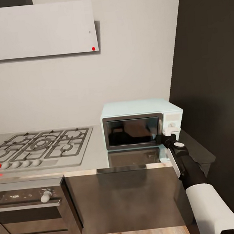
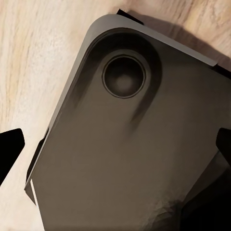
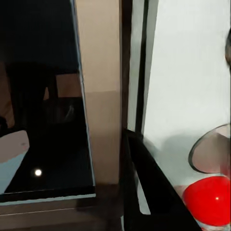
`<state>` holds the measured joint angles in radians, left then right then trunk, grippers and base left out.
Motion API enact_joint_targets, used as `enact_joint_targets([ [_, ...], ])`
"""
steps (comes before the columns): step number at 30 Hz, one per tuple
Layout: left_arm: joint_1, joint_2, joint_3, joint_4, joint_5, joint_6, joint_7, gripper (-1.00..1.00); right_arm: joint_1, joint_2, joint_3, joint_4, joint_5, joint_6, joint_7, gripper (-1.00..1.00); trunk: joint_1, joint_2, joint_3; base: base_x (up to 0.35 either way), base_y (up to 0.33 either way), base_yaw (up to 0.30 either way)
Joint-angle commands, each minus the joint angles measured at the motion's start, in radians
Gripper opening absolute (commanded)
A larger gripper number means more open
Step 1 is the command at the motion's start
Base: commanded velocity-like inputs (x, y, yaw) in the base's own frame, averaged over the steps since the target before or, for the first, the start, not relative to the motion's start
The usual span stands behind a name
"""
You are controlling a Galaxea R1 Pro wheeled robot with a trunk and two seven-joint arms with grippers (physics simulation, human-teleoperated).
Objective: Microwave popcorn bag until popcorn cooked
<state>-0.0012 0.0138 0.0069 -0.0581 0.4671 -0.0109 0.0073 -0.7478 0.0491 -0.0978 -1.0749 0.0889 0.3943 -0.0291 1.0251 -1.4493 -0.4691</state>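
A steel gas hob (image 1: pixel 41 147) with 5 burners sat on the smooth grey steel bench (image 1: pixel 99 156). The boxy pale-blue microwave (image 1: pixel 141 123), dark glass door closed, stood right. The right tool (image 1: pixel 165 138) reached its knob panel; its opening was unclear.

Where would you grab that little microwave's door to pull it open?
Probably at the door's right edge, beside the knob panel, coming from the front. On the microwave the dark glass door shows no obvious handle, and the right end effector is already at that seam. Which side carries the hinges cannot be seen.
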Motion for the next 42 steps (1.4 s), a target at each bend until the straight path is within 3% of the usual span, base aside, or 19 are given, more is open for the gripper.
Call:
enact_joint_targets([
  [1,0.0,0.0,0.0,0.0,0.002,-0.001,0.001,1.0,-0.001,0.002,0.017,-0.002,-0.011,0.005,0.005,-1.0,0.0,-0.001,-0.001,-0.019,-0.002,0.0],
  [20,0.0,0.0,0.001,0.0,0.002,0.0,0.0,1.0,-0.001,0.002,0.017,-0.002,-0.011,0.005,0.006,-1.0,0.0,-0.001,-0.001,-0.045,0.0,0.0],
  [42,0.0,0.0,-0.001,0.001,0.002,-0.001,-0.007,1.0,-0.001,0.002,0.018,-0.002,-0.006,0.005,0.006,-1.0,0.0,-0.001,-0.001,-0.242,0.0,0.0],
])
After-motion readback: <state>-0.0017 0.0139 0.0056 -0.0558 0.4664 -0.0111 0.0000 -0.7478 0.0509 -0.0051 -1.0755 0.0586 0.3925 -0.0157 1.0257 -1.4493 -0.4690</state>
